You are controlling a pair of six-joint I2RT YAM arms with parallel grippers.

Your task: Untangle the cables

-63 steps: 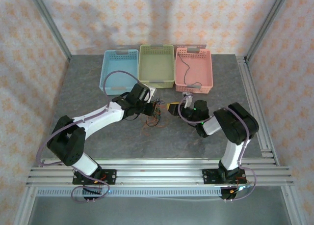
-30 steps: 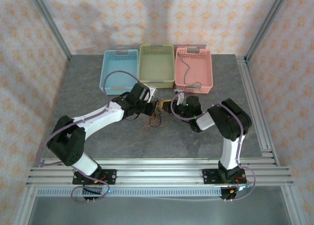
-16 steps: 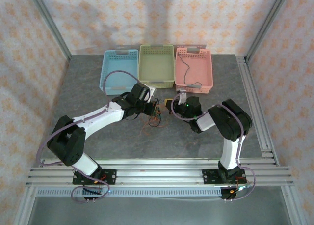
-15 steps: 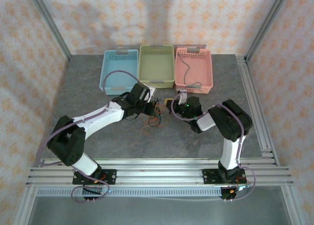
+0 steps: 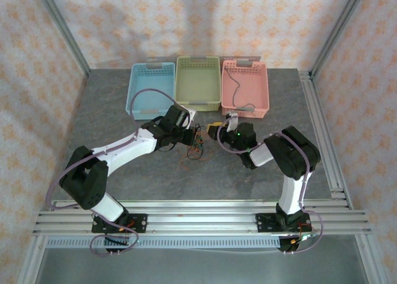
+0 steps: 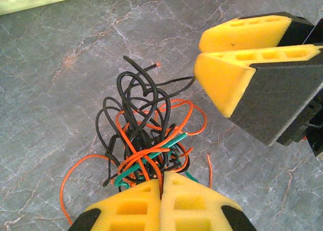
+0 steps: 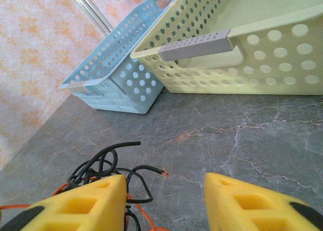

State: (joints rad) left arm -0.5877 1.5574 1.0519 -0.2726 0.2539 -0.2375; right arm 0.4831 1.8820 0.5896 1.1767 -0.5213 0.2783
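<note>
We see bright, even, diffuse light. In the overhead view, soft grey shadows lie on the patterned back wall (image 5: 186, 23), and the tabletop (image 5: 217, 181) is evenly lit. Close up, the cables (image 6: 144, 137) look crisp, while the right end effector (image 7: 165, 185) is slightly soft near the lens.

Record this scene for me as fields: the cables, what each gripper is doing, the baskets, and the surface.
cables: tangled bunch of black, orange and green wires, held up above the table
left gripper: shut on the near side of the bunch
right gripper: open, beside the bunch, holding nothing
baskets: blue basket, yellow-green basket, pink basket, in a row at the far edge
pink basket contents: one thin dark cable
table: grey marbled surface
</note>
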